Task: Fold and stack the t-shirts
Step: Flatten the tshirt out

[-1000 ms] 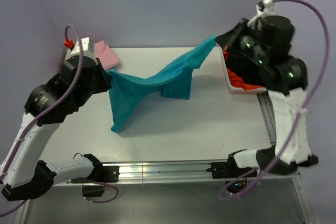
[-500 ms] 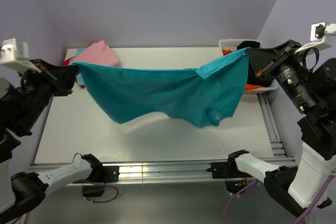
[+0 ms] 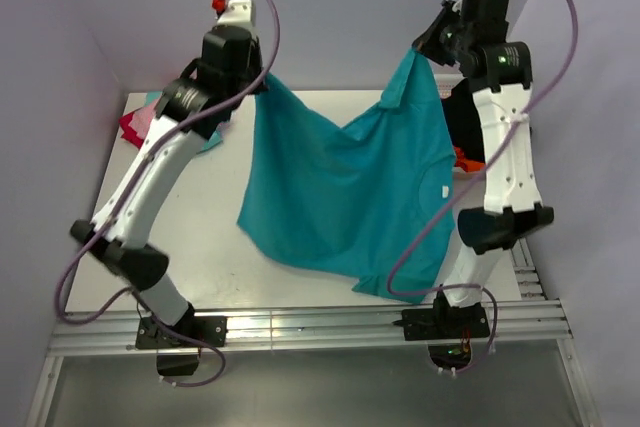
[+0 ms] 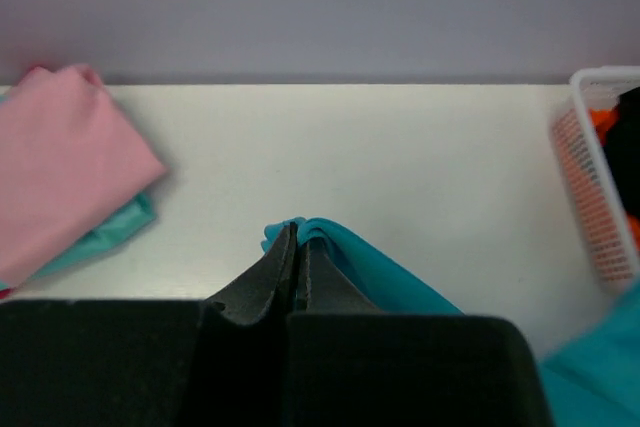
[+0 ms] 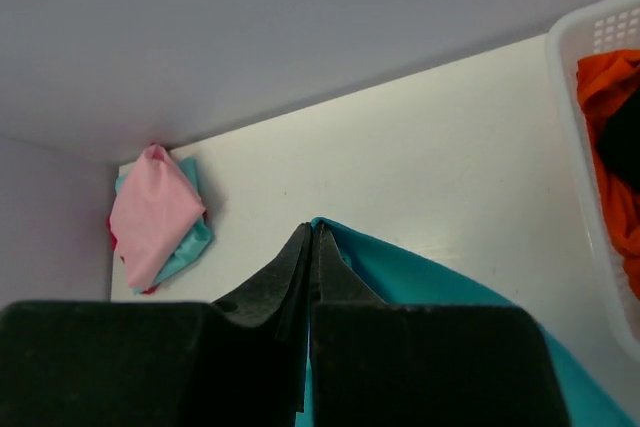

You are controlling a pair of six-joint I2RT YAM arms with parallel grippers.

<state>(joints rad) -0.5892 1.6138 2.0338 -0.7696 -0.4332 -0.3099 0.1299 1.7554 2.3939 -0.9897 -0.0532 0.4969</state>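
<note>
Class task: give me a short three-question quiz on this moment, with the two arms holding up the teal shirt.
1. True or false: the teal shirt lies folded on the table.
2. Which colour tops the pile at the table's far left corner? A pink, B yellow, C white.
3. Fill in: the left gripper and the right gripper are each shut on the ____.
Key: 1 false, it hangs spread between them; 2 A; 3 teal shirt.

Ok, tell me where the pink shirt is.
Left wrist view: the pink shirt lies folded at the table's far-left corner, atop a lighter teal shirt, across from the basket.
</note>
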